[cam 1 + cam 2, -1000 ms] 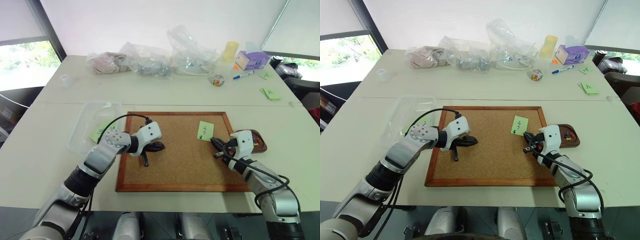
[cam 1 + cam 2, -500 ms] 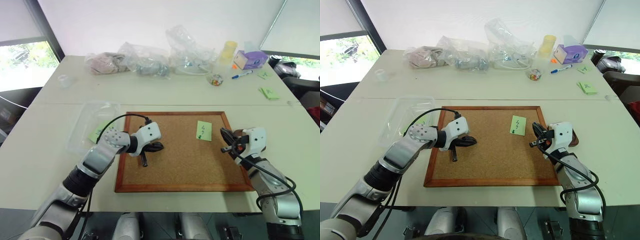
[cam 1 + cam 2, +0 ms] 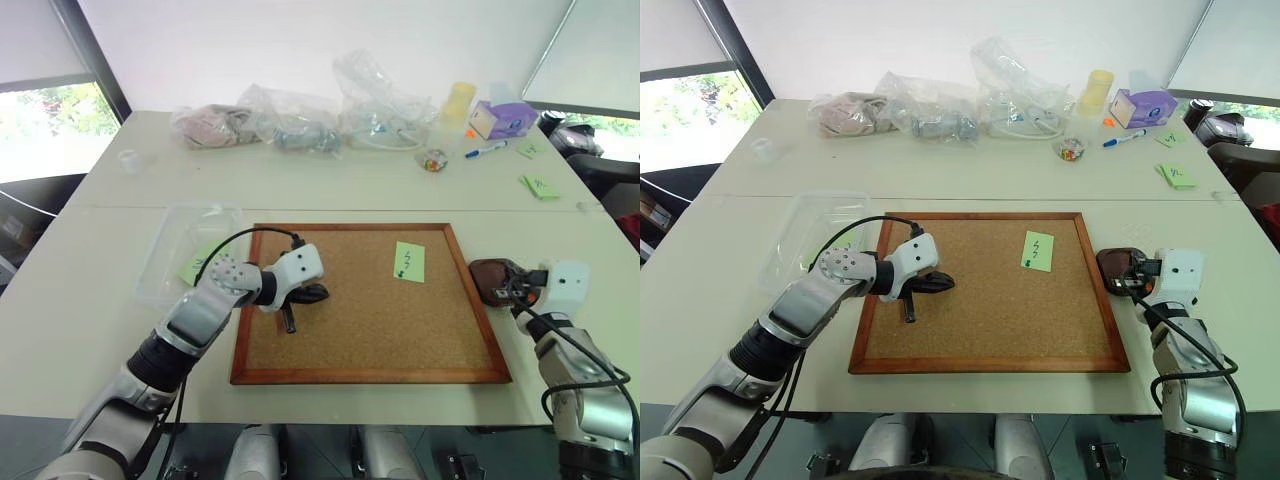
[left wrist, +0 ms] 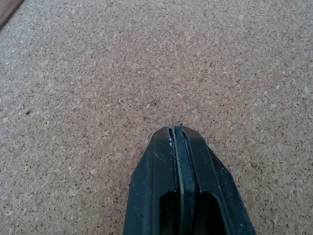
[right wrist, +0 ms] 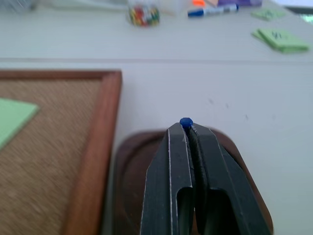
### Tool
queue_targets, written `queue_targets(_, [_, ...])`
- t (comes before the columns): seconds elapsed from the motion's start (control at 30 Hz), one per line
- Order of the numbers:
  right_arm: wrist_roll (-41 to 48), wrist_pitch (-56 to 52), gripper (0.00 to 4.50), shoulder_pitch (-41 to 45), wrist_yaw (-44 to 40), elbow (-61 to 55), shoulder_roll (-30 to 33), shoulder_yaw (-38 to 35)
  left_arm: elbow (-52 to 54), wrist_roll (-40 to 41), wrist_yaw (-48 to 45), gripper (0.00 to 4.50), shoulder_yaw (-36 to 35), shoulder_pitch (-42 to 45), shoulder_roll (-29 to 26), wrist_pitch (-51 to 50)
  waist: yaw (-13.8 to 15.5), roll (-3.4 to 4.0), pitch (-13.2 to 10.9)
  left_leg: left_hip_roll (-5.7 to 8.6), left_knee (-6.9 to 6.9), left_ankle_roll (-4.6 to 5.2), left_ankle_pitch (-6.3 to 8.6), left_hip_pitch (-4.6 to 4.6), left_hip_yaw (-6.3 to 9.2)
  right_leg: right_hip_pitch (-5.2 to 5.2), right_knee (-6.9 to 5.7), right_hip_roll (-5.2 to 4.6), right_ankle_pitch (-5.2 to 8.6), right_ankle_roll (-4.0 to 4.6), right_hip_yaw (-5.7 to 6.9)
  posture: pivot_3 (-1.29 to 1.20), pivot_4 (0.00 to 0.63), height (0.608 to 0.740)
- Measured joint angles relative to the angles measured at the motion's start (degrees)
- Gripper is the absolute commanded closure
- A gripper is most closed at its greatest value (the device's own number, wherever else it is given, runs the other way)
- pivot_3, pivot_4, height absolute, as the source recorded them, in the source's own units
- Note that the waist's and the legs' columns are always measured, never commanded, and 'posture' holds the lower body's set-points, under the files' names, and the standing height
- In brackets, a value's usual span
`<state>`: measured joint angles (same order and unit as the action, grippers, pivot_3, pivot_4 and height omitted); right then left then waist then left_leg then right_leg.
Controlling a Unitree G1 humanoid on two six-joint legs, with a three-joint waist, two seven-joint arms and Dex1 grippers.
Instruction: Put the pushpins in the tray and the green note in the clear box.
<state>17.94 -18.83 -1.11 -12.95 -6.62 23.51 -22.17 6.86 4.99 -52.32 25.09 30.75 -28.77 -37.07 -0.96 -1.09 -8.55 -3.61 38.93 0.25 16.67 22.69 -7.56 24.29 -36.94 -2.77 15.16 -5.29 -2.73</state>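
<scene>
Pinching a blue pushpin (image 5: 186,122) at its tips, the right claw (image 5: 188,128) hangs over the tray (image 5: 128,161), ready to drop it. The left claw (image 4: 177,133), pressed together, rests on the corkboard (image 3: 360,330), whose two-o'clock corner carries the green note (image 3: 409,262); the clear box (image 3: 170,250) lies at its nine o'clock.

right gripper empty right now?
No. In the right wrist view the right gripper is shut on a blue pushpin at its fingertips, above the tray.

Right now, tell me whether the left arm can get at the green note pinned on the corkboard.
Probably yes. The left gripper hovers shut over the corkboard, and only bare cork lies between it and the green note; the right gripper is off over the tray.
</scene>
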Motion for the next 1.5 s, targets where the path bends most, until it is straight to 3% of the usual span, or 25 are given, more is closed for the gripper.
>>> queue_targets(0.17, [-0.65, -0.15, 4.42, 0.91, -0.35, 2.74, 0.04, 0.38, 0.0, 0.0, 0.03, 4.5, 0.0, 0.0, 0.06, 0.01, 0.01, 0.0, 0.0, 0.0, 0.0, 0.01, 0.0, 0.0, 0.0, 0.0, 0.02, 0.0, 0.0, 0.0, 0.0, 0.0, 0.15, 0.737])
queue_targets(0.2, [-0.8, -0.08, 4.19, 1.16, -0.43, 2.99, 0.05, 0.48, 0.0, 0.0, 0.04, 4.5, 0.0, 0.0, 0.06, 0.01, 0.01, 0.0, 0.0, 0.0, 0.0, 0.01, 0.0, 0.0, 0.0, 0.0, 0.02, 0.0, 0.0, 0.0, 0.0, 0.0, 0.15, 0.737])
queue_targets(0.33, [-0.84, -0.02, 2.64, 1.78, -1.01, 3.92, 0.06, 0.61, 0.01, -0.01, 0.08, 4.5, 0.01, 0.0, 0.11, 0.0, 0.05, 0.0, 0.0, 0.0, -0.01, 0.01, 0.0, 0.01, 0.01, 0.0, 0.02, 0.0, 0.0, 0.0, 0.0, 0.0, 0.15, 0.737])
queue_targets(0.5, [-0.91, -0.02, 0.04, 1.81, -0.96, 4.17, 0.06, 0.61, 0.04, -0.01, 0.12, 4.5, -0.01, 0.0, 0.11, 0.0, 0.04, 0.0, 0.0, 0.0, -0.01, 0.01, 0.0, 0.01, 0.01, 0.0, 0.02, 0.0, 0.0, 0.0, 0.0, 0.0, 0.15, 0.737])
queue_targets(0.8, [-0.69, 0.82, 0.04, 1.79, -0.94, 3.65, 0.0, 0.27, 0.05, -0.01, 0.16, 4.5, -0.01, 0.0, 0.11, 0.0, 0.04, 0.0, 0.0, 0.0, -0.01, 0.01, 0.01, 0.01, 0.01, 0.0, 0.03, -0.01, 0.0, 0.0, 0.0, 0.0, 0.15, 0.737])
queue_targets(0.93, [1.54, 1.72, 0.04, 1.73, -3.53, -2.35, 0.08, 0.37, 0.04, -0.02, 0.16, 4.5, -0.05, 0.0, 0.01, 0.0, -0.01, 0.02, -0.01, -0.01, -0.03, 0.01, 0.01, 0.01, 0.02, 0.0, 0.02, -0.01, 0.0, 0.0, 0.0, 0.0, 0.15, 0.737])
queue_targets(1.07, [2.79, -2.21, 0.04, 1.21, -9.51, -9.62, 1.18, 9.15, 0.03, -0.01, 0.12, 4.5, 0.0, 0.01, 0.06, 0.01, 0.04, -0.01, 0.0, -0.02, -0.03, 0.01, 0.01, 0.01, 0.03, 0.0, 0.04, -0.01, 0.0, 0.0, 0.02, 0.0, 0.15, 0.737])
queue_targets(1.2, [2.33, -4.29, 0.04, 2.13, -10.64, -8.97, -2.14, 16.52, 0.0, -0.02, 0.12, 4.5, 0.0, 0.16, 0.14, 0.06, 0.07, -0.01, -0.01, -0.01, -0.03, 0.01, 0.01, 0.07, 0.03, 0.05, 0.08, -0.04, 0.0, 0.0, 0.03, 0.0, 0.15, 0.737])
queue_targets(1.5, [0.41, -3.95, 0.04, 3.66, -10.67, -5.38, -2.9, 19.06, 0.1, 0.0, 0.18, 4.5, -0.03, 0.29, 0.19, 0.08, 0.13, -0.01, -0.01, -0.01, -0.03, 0.02, 0.01, 0.32, 0.05, 0.16, 0.29, -0.07, -0.01, 0.01, 0.11, 0.0, 0.15, 0.737])
